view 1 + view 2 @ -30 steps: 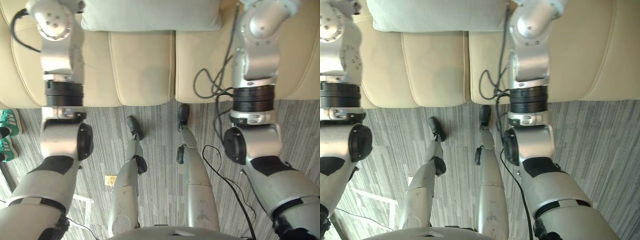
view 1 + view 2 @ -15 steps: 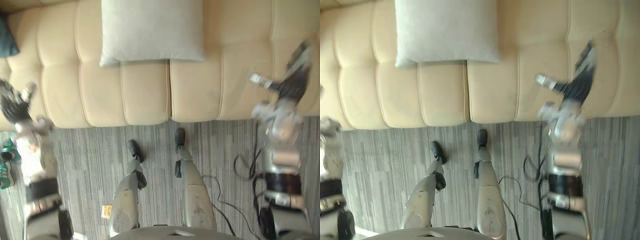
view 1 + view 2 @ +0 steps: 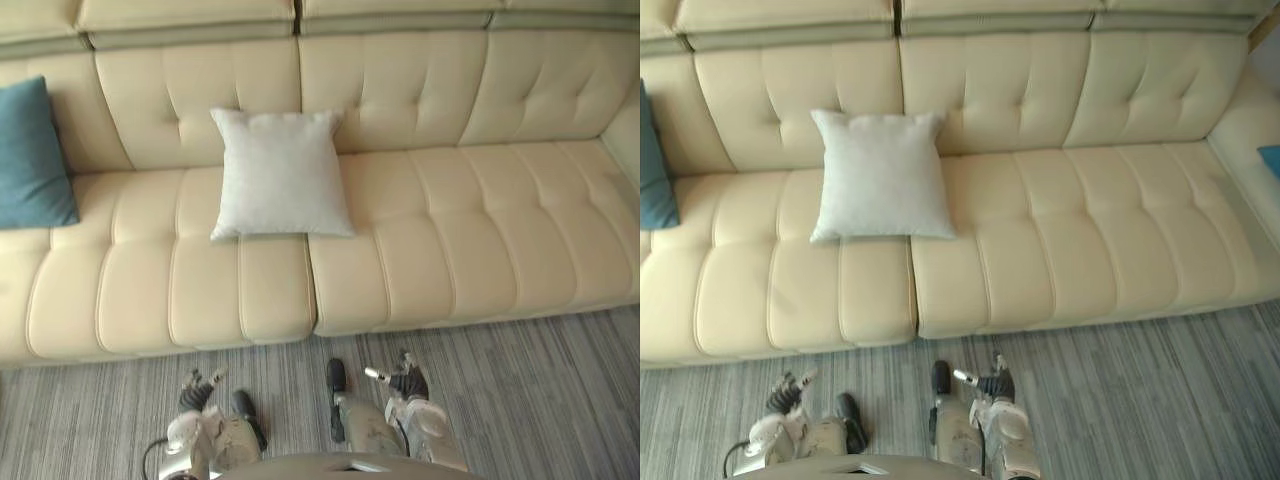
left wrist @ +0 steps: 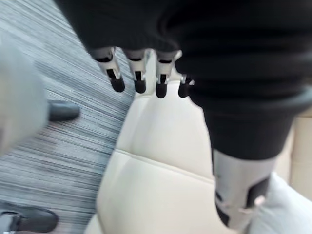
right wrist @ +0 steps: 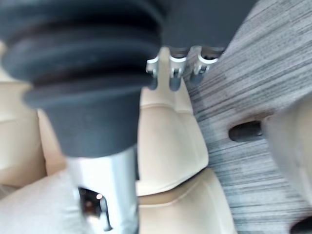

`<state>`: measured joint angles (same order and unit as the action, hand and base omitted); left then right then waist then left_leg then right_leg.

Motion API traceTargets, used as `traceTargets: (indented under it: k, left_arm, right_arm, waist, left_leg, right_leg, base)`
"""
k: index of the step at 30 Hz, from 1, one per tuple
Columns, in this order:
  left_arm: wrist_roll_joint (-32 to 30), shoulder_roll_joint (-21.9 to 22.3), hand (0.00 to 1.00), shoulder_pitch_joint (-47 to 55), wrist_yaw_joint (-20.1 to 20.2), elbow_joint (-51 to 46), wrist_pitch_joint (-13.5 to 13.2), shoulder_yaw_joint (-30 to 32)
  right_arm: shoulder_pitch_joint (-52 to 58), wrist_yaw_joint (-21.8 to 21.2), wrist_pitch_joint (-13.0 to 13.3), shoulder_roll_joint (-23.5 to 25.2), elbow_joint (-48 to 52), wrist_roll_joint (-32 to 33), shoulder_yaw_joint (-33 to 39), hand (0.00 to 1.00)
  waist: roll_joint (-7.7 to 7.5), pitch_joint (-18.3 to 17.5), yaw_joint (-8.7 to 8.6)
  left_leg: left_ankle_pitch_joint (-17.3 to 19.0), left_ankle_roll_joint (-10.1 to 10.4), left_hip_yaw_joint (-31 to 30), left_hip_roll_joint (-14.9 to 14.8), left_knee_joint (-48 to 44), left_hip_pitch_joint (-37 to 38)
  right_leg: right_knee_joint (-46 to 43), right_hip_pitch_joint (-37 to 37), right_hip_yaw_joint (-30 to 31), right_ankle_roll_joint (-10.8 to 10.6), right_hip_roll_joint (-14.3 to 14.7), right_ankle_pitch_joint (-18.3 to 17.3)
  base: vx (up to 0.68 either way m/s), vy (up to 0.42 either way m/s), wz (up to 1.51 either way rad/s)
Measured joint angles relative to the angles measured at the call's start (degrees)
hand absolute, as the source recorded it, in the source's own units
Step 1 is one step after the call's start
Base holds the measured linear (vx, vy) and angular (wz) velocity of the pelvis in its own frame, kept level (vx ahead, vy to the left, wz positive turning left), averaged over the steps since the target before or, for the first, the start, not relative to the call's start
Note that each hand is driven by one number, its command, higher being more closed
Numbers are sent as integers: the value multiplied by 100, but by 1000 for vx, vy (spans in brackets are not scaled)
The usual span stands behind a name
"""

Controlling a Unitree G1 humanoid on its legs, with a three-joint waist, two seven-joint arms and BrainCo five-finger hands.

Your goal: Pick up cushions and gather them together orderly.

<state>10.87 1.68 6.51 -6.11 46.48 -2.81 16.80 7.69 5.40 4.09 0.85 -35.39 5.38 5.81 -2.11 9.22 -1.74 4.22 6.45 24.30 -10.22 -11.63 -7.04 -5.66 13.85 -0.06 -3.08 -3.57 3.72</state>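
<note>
A light grey cushion (image 3: 280,175) leans against the back of the cream sofa (image 3: 450,240), a little left of its middle. A teal cushion (image 3: 30,155) stands at the sofa's far left. Both hands hang low over the carpet in front of the sofa, well short of either cushion. My left hand (image 3: 193,398) holds nothing, and its fingers (image 4: 115,78) are straight in the left wrist view. My right hand (image 3: 407,381) is likewise open and holds nothing, with its fingers (image 5: 174,73) relaxed. A corner of the grey cushion (image 4: 280,204) shows past the left thumb.
Grey striped carpet (image 3: 540,400) runs along the sofa's front edge. The sofa's right half is bare seat. Something teal (image 3: 1270,160) sits at the far right, where the sofa turns a corner.
The camera has tipped up from the floor and sofa edge to the whole sofa. Both arms have dropped from raised over the seat to low by the carpet.
</note>
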Motion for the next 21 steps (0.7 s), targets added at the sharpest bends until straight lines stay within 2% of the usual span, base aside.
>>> traceTargets:
  k: [5, 8, 9, 10, 11, 12, 13, 14, 15, 16, 17, 18, 19, 20, 21]
  left_arm:
    - [-282, -15, 0, -27, -223, 349, 47, 235]
    - [-318, -56, 0, -21, -295, 432, 71, 365]
    - [-235, -30, 0, 16, -303, 439, 98, 453]
    - [-194, 51, 0, 30, -308, 447, 119, 509]
    - [-150, 63, 0, 37, -310, 447, 119, 525]
    - [-82, 38, 0, 36, -309, 449, 119, 550]
    - [28, -30, 0, 108, -307, 453, 128, 551]
    - [29, -78, 0, 160, -307, 454, 141, 551]
    - [34, -120, 0, 205, -307, 476, 150, 573]
    - [85, -131, 0, 138, -304, 585, 155, 689]
    - [93, -91, 0, 75, -296, 740, 180, 701]
    - [131, -30, 0, 128, -296, 819, 181, 712]
    - [140, -14, 0, 101, -309, 836, 168, 760]
    - [162, -124, 0, 60, -321, 844, 168, 693]
    - [198, -179, 0, -21, -312, 856, 169, 648]
  right_arm:
    - [-26, 14, -67, 40, -226, -264, 130, 0]
    - [-132, 29, -98, 18, -434, -360, 137, 0]
    - [-105, 34, -156, 24, -472, -360, 142, 0]
    - [-138, 39, -186, -22, -536, -358, 188, 0]
    - [-195, 52, -187, -26, -594, -360, 207, 0]
    - [-219, 62, -209, 1, -640, -361, 206, 0]
    - [-204, 79, -210, 90, -740, -360, 206, 0]
    - [-228, 78, -213, 115, -870, -361, 169, 0]
    - [-188, 78, -204, 132, -971, -361, 156, 0]
    - [-252, 81, -193, 108, -1062, -362, 158, 0]
    - [-370, 82, -189, 2, -1168, -369, 161, 0]
    - [-506, 91, -193, -111, -1286, -380, 169, 0]
    - [-657, 97, -218, -134, -1382, -475, 158, 0]
    - [-752, 86, -207, -120, -1447, -513, 105, 0]
    - [-807, 90, -217, -133, -1541, -519, 109, 0]
  waist:
    - [-18, -167, 137]
    - [-50, -177, 162]
    - [-44, -192, 183]
    - [138, -241, 188]
    - [223, -200, 202]
    - [142, -237, 216]
    - [48, -281, 224]
    - [-69, -355, 258]
    - [-197, -434, 304]
    - [-309, -521, 368]
    - [-149, -538, 442]
    - [79, -596, 526]
    - [0, -611, 481]
    - [-125, -557, 445]
    - [-185, -482, 477]
  left_leg:
    - [112, -50, 224, 75, -76, 366]
    - [315, -114, 242, 31, -441, 351]
    - [301, -233, 235, -7, -445, 339]
    - [208, -325, 274, -165, -314, 319]
    - [182, -341, 285, -258, -325, 326]
    - [147, -327, 271, -280, -327, 324]
    - [93, -290, 227, -275, -346, 352]
    - [73, -258, 217, -248, -346, 384]
    - [24, -228, 217, -154, -315, 428]
    - [-17, -228, 66, -39, -187, 412]
    - [-7, -240, -440, 173, 152, 338]
    - [-211, -347, -727, 181, 469, 286]
    - [-490, -323, -528, 204, 568, 199]
    - [-587, -307, -465, 329, 571, 89]
    - [-603, -297, -399, 316, 535, 35]
  right_leg:
    - [45, -257, 277, -83, -36, 60]
    - [42, -326, 237, -152, -39, 41]
    - [201, -419, 60, -304, -67, -191]
    - [8, -416, -284, -218, -116, -507]
    - [-760, -177, -545, -20, -153, -595]
    - [-1698, 26, -718, 68, -257, -709]
    - [-3009, 126, -862, 53, -503, -927]
    - [-3475, 41, -868, 61, -652, -968]
    - [-3366, -86, -861, -36, -761, -986]
    - [-3098, -136, -1032, -25, -633, -973]
    - [-2469, -264, -924, -27, -499, -858]
    - [-1960, -445, -783, -14, -320, -900]
    - [-2005, -518, -783, 40, -386, -1190]
    - [-1448, -684, -779, -42, -423, -1388]
    - [-1046, -804, -780, -92, -385, -1404]
  base:
    - [-40, 61, -24]
    - [-87, 36, -11]
    - [-84, 11, -5]
    - [-56, 33, -6]
    - [0, 0, 0]
    - [-27, -10, 17]
    - [-4, -91, 22]
    - [-3, -160, 17]
    - [15, -142, -9]
    - [-26, -76, -33]
    - [-77, 23, -63]
    - [-168, 18, -80]
    - [-122, -23, -68]
    - [-99, -129, -53]
    - [-84, -133, -40]
